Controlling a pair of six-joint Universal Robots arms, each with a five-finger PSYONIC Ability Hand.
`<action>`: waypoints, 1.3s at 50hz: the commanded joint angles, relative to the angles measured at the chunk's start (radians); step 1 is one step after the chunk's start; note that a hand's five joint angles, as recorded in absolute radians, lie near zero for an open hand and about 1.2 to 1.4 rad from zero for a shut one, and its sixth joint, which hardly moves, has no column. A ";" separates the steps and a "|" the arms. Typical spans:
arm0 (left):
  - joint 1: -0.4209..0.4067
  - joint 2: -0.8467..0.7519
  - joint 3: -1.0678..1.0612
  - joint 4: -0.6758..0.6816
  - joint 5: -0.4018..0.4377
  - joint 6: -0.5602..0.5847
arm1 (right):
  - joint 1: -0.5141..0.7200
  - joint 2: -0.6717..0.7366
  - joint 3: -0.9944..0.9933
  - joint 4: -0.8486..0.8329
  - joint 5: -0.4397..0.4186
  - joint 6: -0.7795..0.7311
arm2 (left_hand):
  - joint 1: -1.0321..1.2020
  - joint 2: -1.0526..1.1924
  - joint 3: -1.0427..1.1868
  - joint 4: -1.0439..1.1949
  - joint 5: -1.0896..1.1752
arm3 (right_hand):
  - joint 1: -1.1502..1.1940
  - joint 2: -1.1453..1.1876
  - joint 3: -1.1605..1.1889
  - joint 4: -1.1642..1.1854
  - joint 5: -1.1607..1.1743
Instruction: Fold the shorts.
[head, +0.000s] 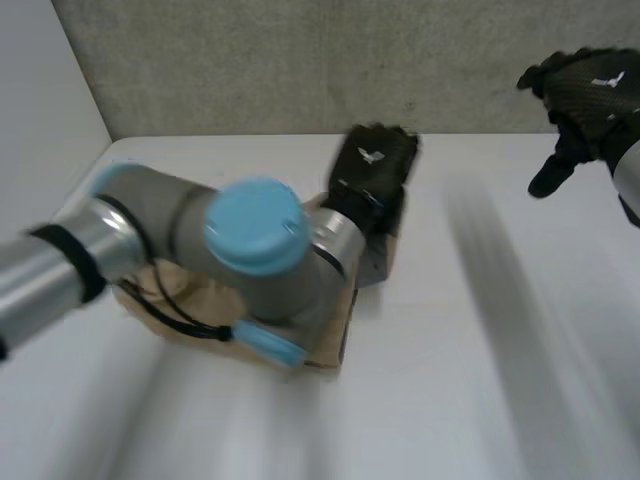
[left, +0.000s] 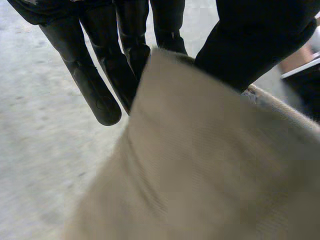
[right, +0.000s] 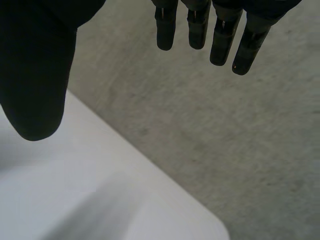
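Left hand (left: 100, 75) pinches the edge of tan woven-cloth shorts (left: 200, 165) over the white table (head: 480, 400); right hand (head: 590, 85) hangs open, well apart.

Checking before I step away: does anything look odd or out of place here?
Nothing stands out. The left hand pinches an edge of the shorts on the table; the right hand hangs open, away from them.

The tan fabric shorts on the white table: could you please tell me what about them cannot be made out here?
1. Head view: the grey left arm covers most of the tan fabric shorts, so their outline and folds are hidden.
2. Left wrist view: the cloth runs past the picture's edges, so which part of the shorts the black left hand pinches is unclear.
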 joint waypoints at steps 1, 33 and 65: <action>-0.093 -0.102 0.016 0.036 0.004 0.002 | -0.050 -0.019 -0.009 -0.022 0.027 0.002 | -0.738 -0.791 -0.785 -0.788 -0.746 | -0.030 -0.046 -0.039 -0.060 -0.068; 0.272 0.537 -0.464 -0.295 0.281 -0.236 | -0.038 0.098 -0.044 0.027 0.016 0.277 | -0.836 -0.889 -0.883 -0.886 -0.844 | -0.030 -0.046 -0.039 -0.060 -0.068; 0.477 0.326 -0.317 -0.253 0.286 0.193 | 0.160 0.311 -0.069 0.137 0.020 0.528 | -0.850 -0.903 -0.897 -0.900 -0.858 | -0.030 -0.046 -0.039 -0.060 -0.068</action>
